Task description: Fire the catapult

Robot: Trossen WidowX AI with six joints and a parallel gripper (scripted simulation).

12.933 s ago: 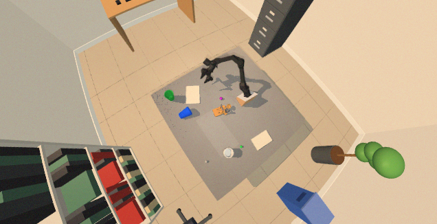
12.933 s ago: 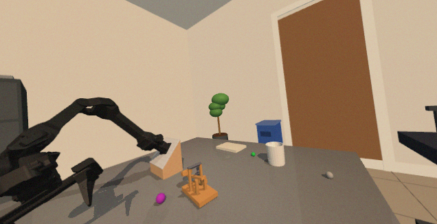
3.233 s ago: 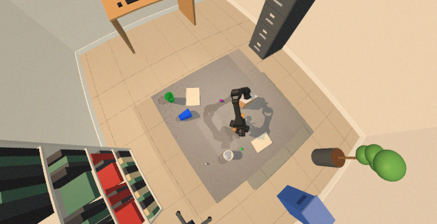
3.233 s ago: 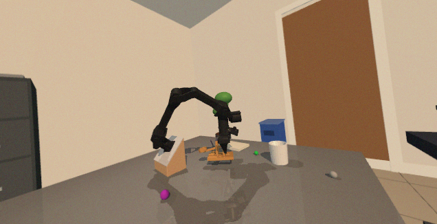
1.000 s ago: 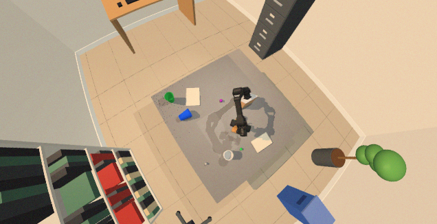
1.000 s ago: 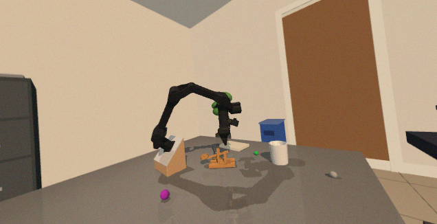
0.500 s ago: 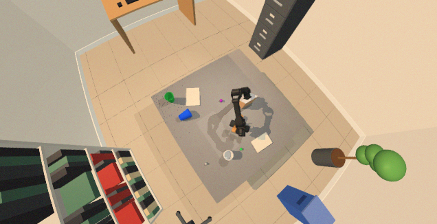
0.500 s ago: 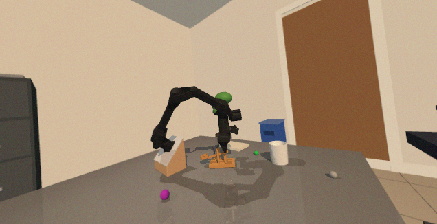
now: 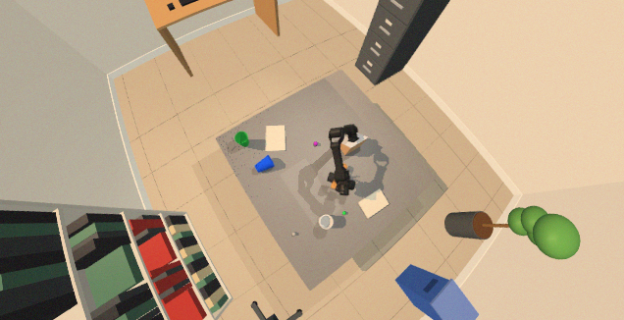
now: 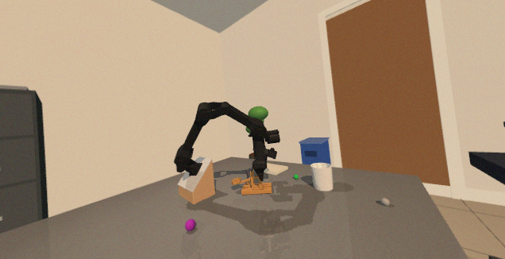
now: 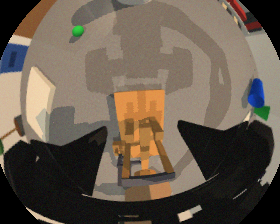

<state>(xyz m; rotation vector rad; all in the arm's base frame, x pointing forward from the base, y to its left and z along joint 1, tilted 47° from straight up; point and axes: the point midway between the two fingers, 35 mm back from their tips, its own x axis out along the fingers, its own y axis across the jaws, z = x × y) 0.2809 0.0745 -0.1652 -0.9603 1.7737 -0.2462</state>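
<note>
The orange wooden catapult (image 9: 334, 184) (image 10: 256, 188) (image 11: 140, 129) stands on the grey top near the middle. Its arm ends in a round spoon (image 10: 236, 181) pointing left in the exterior view; I cannot tell if a ball lies in it. My gripper (image 9: 342, 186) (image 10: 257, 173) (image 11: 143, 127) is open and points straight down, just above the catapult frame, with a finger on each side and nothing between them. The white mug (image 9: 326, 222) (image 10: 321, 176) stands upright a short way off. A green ball (image 9: 344, 212) (image 10: 295, 176) (image 11: 78, 31) lies between the catapult and the mug.
A purple ball (image 9: 316, 143) (image 10: 190, 224) and a grey ball (image 9: 294, 234) (image 10: 385, 201) lie loose. A blue cup (image 9: 264, 164) lies on its side by a green cup (image 9: 241, 138). Two paper sheets (image 9: 275, 137) (image 9: 374, 203) lie flat. The arm's wedge base (image 10: 196, 185) stands beside the catapult.
</note>
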